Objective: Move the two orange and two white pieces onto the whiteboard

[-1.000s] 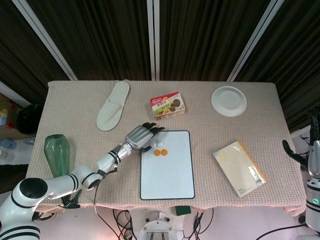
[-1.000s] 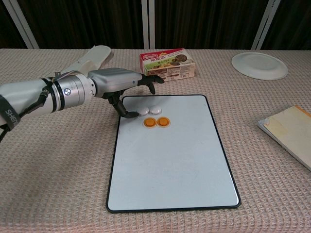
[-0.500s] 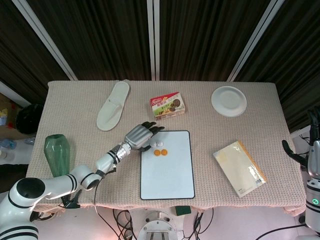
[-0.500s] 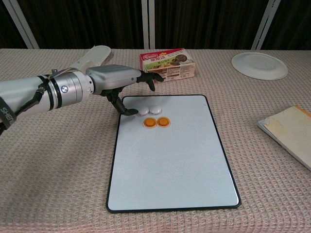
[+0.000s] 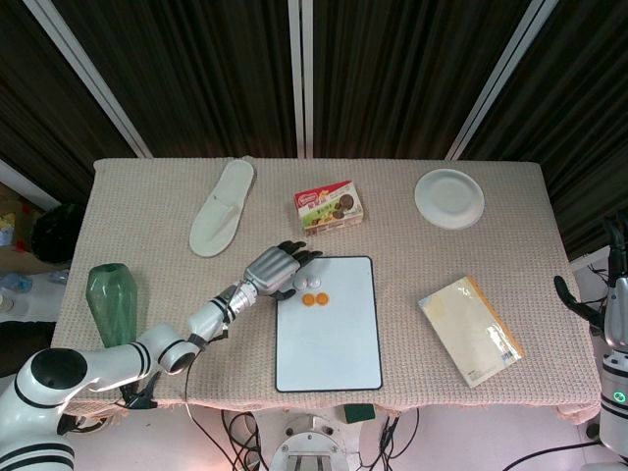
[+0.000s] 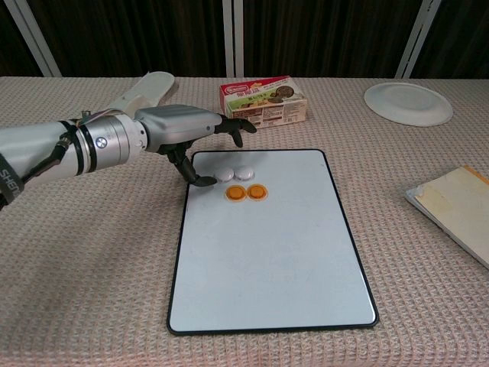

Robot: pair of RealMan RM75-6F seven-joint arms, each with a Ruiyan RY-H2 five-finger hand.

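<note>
In the head view the left hand (image 5: 276, 269) is close to the white pieces (image 5: 312, 286), but both are showing beside the fingers. The right hand (image 5: 615, 263) is being cut off by the picture's right edge, and its fingers are too small to read. In the chest view the envelope (image 6: 458, 208) is running off the right edge, and the left arm off the left edge.

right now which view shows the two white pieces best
The chest view: both white pieces lie side by side on the whiteboard, the left one right at the left robot hand's thumb tip. The head view shows only two small pale spots beside the fingers.
</note>
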